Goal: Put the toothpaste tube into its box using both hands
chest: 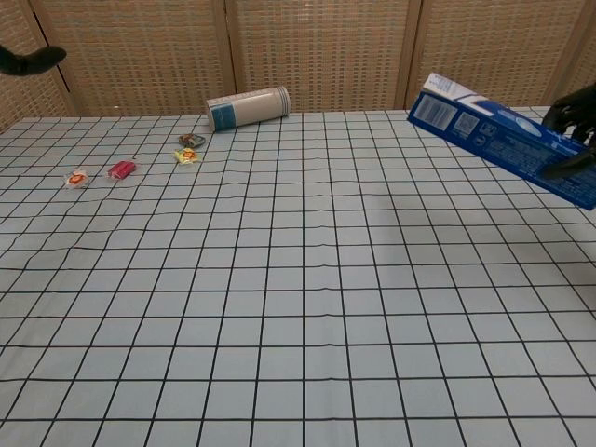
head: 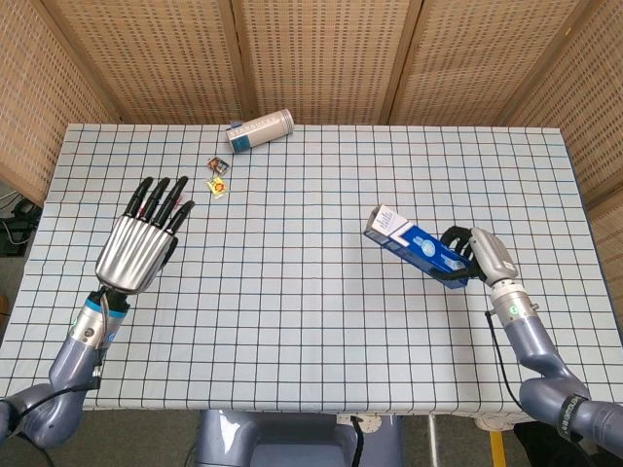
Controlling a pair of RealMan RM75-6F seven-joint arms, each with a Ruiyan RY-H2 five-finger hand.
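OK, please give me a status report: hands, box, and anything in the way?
Left hand open, holding nothing. Right hand grips the blue box, tilted above the table. Tube not visible outside the box. White canister and small packets far off, not in the way.

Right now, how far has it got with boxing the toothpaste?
Done: the right robot hand has the blue box lifted off the table. In hand: only that box. Left: the left robot hand is open, holding nothing, and no loose tube is visible, so I cannot tell whether it is already inside.
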